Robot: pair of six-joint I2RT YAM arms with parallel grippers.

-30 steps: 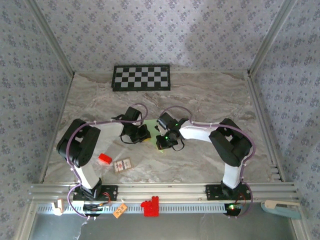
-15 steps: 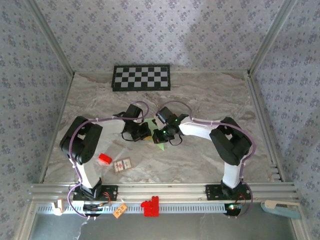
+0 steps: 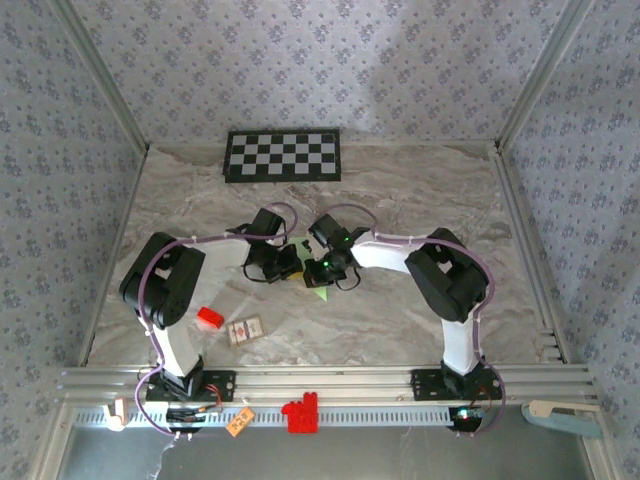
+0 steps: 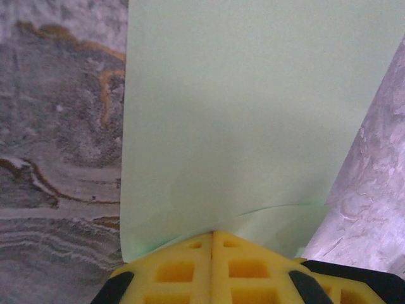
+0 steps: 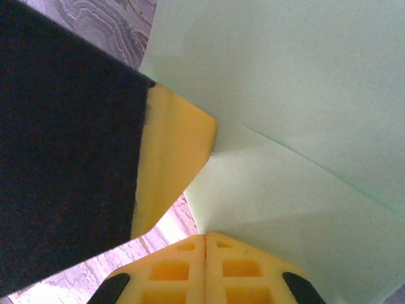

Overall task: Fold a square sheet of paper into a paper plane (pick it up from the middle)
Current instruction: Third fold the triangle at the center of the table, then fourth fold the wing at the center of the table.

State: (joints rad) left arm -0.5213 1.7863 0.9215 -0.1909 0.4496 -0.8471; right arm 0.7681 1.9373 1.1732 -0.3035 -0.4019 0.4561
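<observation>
We saw the left gripper (image 3: pixel 284 266) and the right gripper (image 3: pixel 324 268) very close together near the middle of the table (image 3: pixel 420 200); the green paper (image 3: pixel 320 293) was right there with them, and a small pointed bit of it peeked out on the near side; from the left wrist, the yellow pads (image 4: pixel 183 269) of the left gripper were pressed tight together, and the paper came out from between them, so it was pinching the paper's edge; the paper spread away from the pads over the marble top, with a straight edge on one side and a slanted edge on the other; from the right wrist, that gripper's yellow pads (image 5: pixel 171 272) were pressed together too, pinching the paper; a fold line ran across the paper there; another yellow pad (image 5: pixel 174 152) on a black finger sat just beside the paper, and we could not tell if it touched; a checkerboard panel (image 3: pixel 283 155) lay at the far edge; a red block (image 3: pixel 209 318) and a small card (image 3: pixel 245 329) lay near the left arm, well apart from the paper
</observation>
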